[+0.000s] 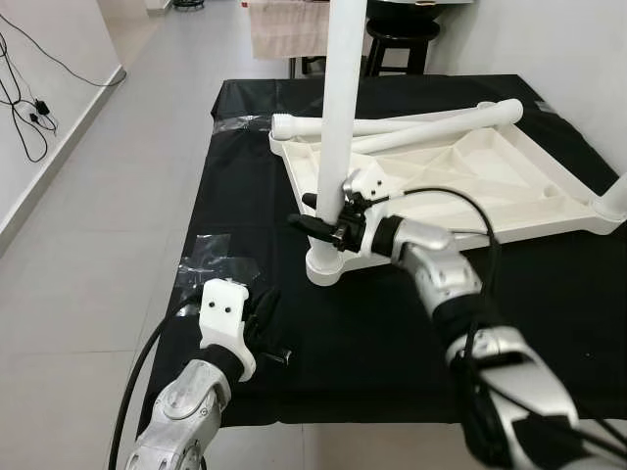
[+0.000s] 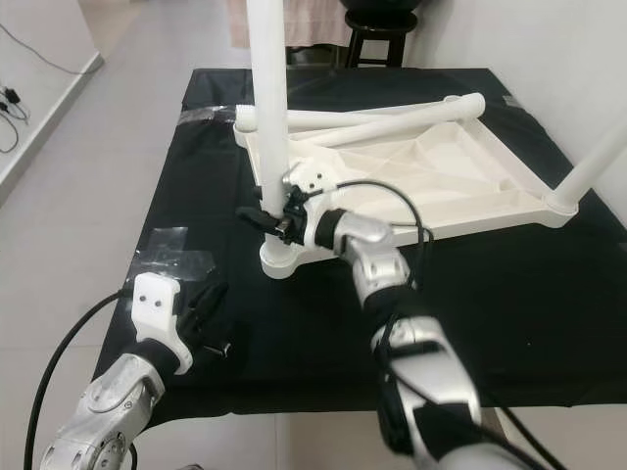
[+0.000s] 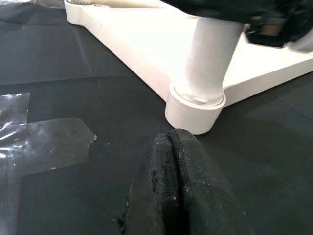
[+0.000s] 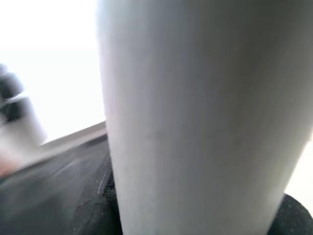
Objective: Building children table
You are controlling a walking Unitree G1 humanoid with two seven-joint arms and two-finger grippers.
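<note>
The white children's table top (image 1: 509,186) lies upside down on a black-covered table (image 1: 549,294). One white leg (image 1: 340,117) stands upright in the near-left corner socket (image 1: 328,266). My right gripper (image 1: 318,217) is shut on this leg just above the socket; the right wrist view shows the leg (image 4: 195,117) close up between the fingers. A second fitted leg (image 1: 612,196) rises at the right corner. Two loose legs (image 1: 411,122) lie across the far side of the top. My left gripper (image 1: 266,323) rests shut and empty on the cloth, short of the socket (image 3: 194,110).
Patches of clear tape (image 1: 211,257) lie on the cloth to the left of the socket. A dark stool (image 1: 400,39) stands behind the table. Cables (image 1: 29,108) hang against the left wall above the grey floor. A white wall is close on the right.
</note>
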